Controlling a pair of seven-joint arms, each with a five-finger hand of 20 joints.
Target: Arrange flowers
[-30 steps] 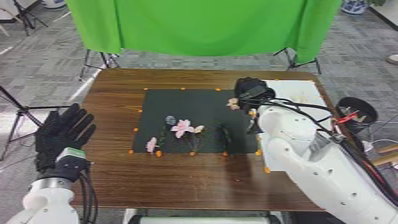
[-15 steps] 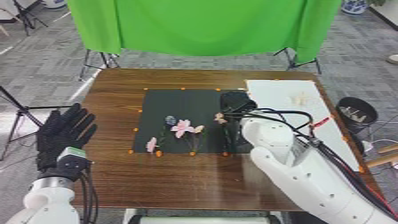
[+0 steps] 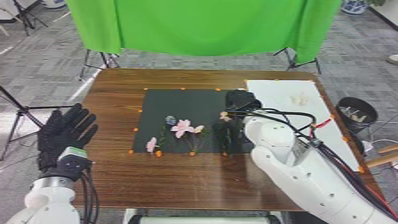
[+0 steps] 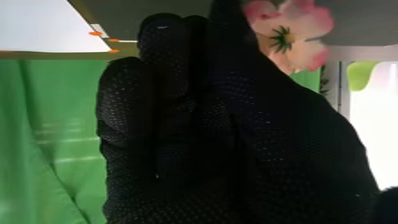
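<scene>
flower in hand, i have swung my right hand (image 3: 240, 99) away from the white sheet (image 3: 289, 120) and in over the dark mat (image 3: 160, 100), nearer to me than it was a second ago. in the last half second it has slid only slightly back toward the right, so i take this for fine placing rather than carrying. the peach flower (image 3: 225, 117) has come along with it and now shows above the mat's right part, just beyond the dark stem (image 3: 225, 140) that reaches toward the near edge. for the task, that means one more bloom is close to its place in the row, though i judge it is not let go yet.

my right hand's fingers are pressed together, nearly straight, and i seem to be pinching the peach flower at their tips; the exact grip is hidden behind the glove. whether the bloom touches the mat i cannot tell.

the other flowers lie on the mat: the big pink flower (image 3: 181, 128) in its middle, the blue flower (image 3: 170, 120) just beside it, and the small pink flower (image 3: 151, 144) by the near left corner. my left hand (image 3: 60, 145) waits spread and empty at the table's (image 3: 111, 175) left edge.
</scene>
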